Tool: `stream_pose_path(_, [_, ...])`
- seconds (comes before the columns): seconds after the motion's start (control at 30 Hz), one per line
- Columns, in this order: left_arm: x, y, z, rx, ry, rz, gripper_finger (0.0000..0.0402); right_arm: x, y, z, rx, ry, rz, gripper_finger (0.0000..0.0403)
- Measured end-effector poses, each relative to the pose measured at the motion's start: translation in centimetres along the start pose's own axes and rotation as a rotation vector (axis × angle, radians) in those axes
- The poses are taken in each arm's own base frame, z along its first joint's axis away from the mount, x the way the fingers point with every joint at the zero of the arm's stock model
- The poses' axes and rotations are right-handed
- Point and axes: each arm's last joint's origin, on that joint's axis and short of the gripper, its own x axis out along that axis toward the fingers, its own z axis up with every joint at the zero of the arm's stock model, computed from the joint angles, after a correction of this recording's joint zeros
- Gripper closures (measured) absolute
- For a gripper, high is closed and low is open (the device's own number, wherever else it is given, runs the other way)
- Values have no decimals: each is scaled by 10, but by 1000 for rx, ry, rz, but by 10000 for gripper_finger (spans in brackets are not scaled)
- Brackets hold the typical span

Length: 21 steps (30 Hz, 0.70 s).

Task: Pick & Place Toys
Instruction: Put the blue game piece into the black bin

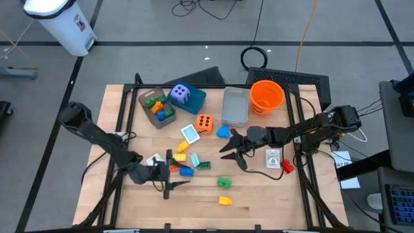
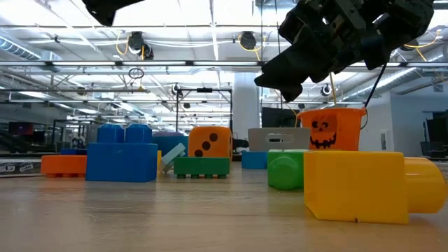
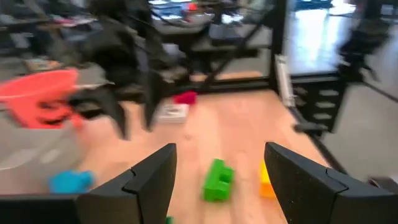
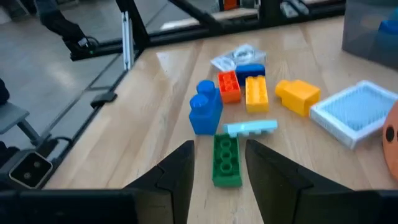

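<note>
Right gripper [image 1: 231, 151]: fingers [image 4: 180, 171] parted, grasping nothing, hovering over the middle of the worktop [image 1: 272, 194]. In the right wrist view a dark green brick [image 4: 226, 160] lies on the wood in line with the gap, not clamped. Just past it: light blue piece [image 4: 250, 128], blue brick [image 4: 204, 108], orange brick [image 4: 229, 86], yellow brick [image 4: 255, 93], a second yellow brick [image 4: 298, 95], flat blue card [image 4: 353, 113].

Left gripper [image 1: 169, 178]: fingers [image 3: 152, 180] spread, empty, above the worktop just left of the middle. Ahead of it: green brick [image 3: 217, 180], yellow piece [image 3: 266, 181].

Elsewhere: orange die [image 1: 204, 123] mid-worktop, purple die [image 1: 180, 94] on the teal box [image 1: 196, 98], more bricks in the tray [image 1: 143, 103] beside it. Orange bucket [image 1: 267, 96] and grey bin [image 1: 235, 105] at the back. Card [image 1: 273, 158] and red brick [image 1: 286, 167] under the right arm.
</note>
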Motion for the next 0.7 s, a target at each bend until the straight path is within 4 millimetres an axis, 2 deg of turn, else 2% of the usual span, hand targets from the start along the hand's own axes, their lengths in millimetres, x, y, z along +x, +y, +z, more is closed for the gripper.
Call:
stream_pose_path(0.13, [10, 1, -7, -1, 15, -74, 149, 0, 0, 2, -4, -20, 4, 265])
stream_pose_path(0.3, [11, 2, -8, 3, 18, -79, 149, 0, 1, 3, -7, -34, 7, 262])
stream_pose_path(0.5, [12, 3, -8, 62, 19, -66, 149, 0, 1, 5, -13, -48, 9, 261])
stream_pose_path(0.7, [14, 10, -10, 130, 35, 19, 149, 0, 1, 6, -24, -60, 11, 261])
